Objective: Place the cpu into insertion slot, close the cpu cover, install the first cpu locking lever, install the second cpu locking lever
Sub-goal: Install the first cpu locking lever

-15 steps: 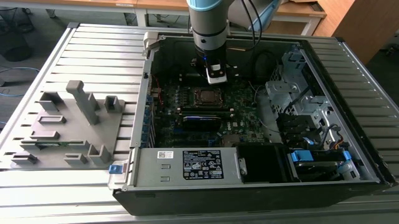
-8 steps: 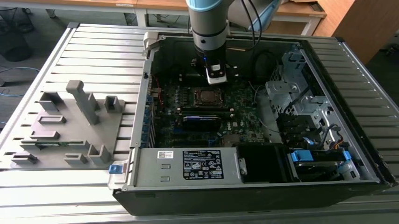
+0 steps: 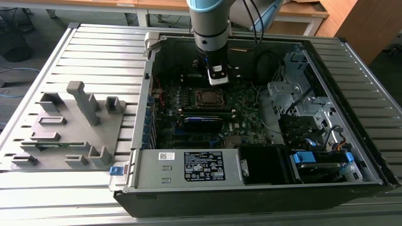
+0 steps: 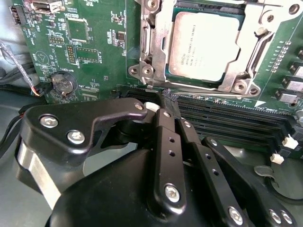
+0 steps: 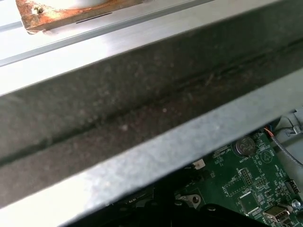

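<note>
- Dull grey square cpu [image 4: 203,45] sits in small black square insertion slot [image 3: 196,97], toward green motherboard's [image 4: 94,52] arm-side edge.
- Thin silvery metal cpu cover [image 4: 156,33] lies flat around it.
- Black hand [image 4: 164,101] just beside the insertion slot, tips pinched together, empty.
- Risk: pushing down here likely scrapes long black memory slots [image 4: 227,118]; tips seem to hang over them.

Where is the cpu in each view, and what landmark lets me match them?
Exterior view: the cpu sits mid-case on the motherboard, near the arm's end.
Second wrist view: the cpu lies framed by the cpu cover, beside the memory slots.
First wrist view: the case wall and a motherboard corner.
Shared landmark: the coin battery, in both wrist views.
</note>
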`<state>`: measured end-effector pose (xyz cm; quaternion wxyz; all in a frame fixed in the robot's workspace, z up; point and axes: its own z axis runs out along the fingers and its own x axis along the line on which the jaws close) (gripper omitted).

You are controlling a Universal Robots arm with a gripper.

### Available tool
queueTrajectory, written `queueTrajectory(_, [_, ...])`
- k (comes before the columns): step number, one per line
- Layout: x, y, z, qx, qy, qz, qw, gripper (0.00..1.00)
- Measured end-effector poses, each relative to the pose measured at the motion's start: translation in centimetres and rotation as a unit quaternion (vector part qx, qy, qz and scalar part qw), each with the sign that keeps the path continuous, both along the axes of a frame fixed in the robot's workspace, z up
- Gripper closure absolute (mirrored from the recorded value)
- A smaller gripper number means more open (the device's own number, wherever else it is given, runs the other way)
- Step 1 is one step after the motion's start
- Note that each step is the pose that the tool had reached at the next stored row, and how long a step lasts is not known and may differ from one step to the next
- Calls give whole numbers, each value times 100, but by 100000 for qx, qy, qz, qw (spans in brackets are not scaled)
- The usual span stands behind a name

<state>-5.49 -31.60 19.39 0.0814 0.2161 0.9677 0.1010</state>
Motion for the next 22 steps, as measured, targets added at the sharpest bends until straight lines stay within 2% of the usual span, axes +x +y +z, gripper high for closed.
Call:
queueTrajectory(4, [-1, 0, -1, 3, -401, 4, 99999, 89])
queueTrajectory(11, [-27, 1, -3, 5, -788, 8, 99997, 89])
queueTrajectory(22, [-48, 8, -8, -4, -950, 8, 99995, 89])
